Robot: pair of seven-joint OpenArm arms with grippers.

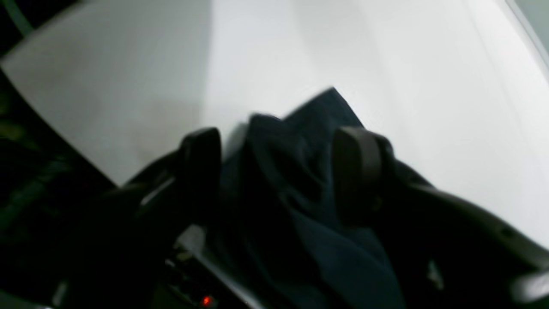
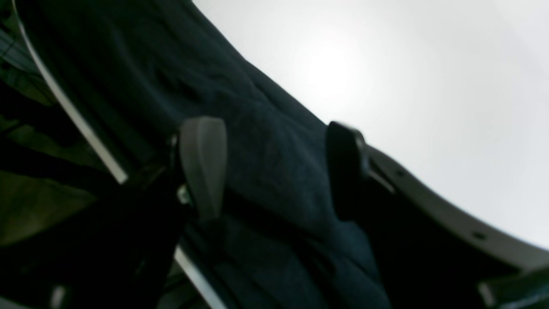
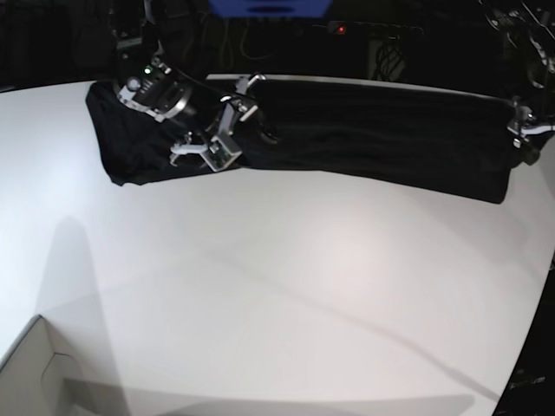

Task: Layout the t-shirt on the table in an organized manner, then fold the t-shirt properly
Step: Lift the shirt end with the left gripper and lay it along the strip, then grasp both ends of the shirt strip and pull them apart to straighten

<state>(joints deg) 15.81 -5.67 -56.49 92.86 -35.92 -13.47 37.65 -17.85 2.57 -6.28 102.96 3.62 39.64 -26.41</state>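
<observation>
The black t-shirt lies stretched in a long band along the far edge of the white table. Over its left part sits my right gripper. In the right wrist view this gripper is open, fingers wide apart, with shirt fabric under and between them. My left gripper is at the shirt's right end. The left wrist view shows it open too, a bunched fold of cloth lying loose between the fingers, with bare table beyond.
A pale box corner pokes in at the table's near left. The table's curved edge runs down the right side. Behind the far edge is dark equipment with a small red light.
</observation>
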